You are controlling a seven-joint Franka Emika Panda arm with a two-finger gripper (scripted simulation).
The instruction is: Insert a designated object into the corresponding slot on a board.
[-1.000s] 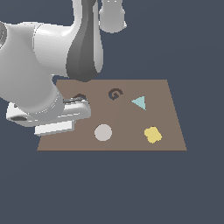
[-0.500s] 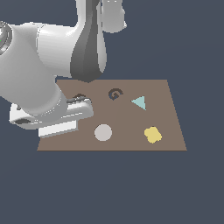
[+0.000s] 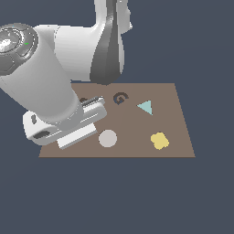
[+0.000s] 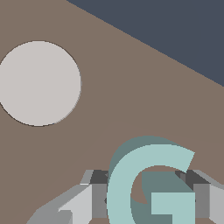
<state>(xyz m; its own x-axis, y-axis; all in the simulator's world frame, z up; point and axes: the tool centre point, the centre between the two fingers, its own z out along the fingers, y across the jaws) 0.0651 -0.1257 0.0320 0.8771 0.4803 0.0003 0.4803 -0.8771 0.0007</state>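
one g-shaped teal spiral (image 4: 151, 183), unlettered

Glossy white rounded arm (image 3: 50, 77), dark grey joint band, grey-capped joint.

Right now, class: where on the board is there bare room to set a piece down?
Bare board: the strip between the triangle and yellow piece, and the far corner at the exterior view's right. Crowded: the left, where the arm hangs over the board and the gripper straddles the spiral.
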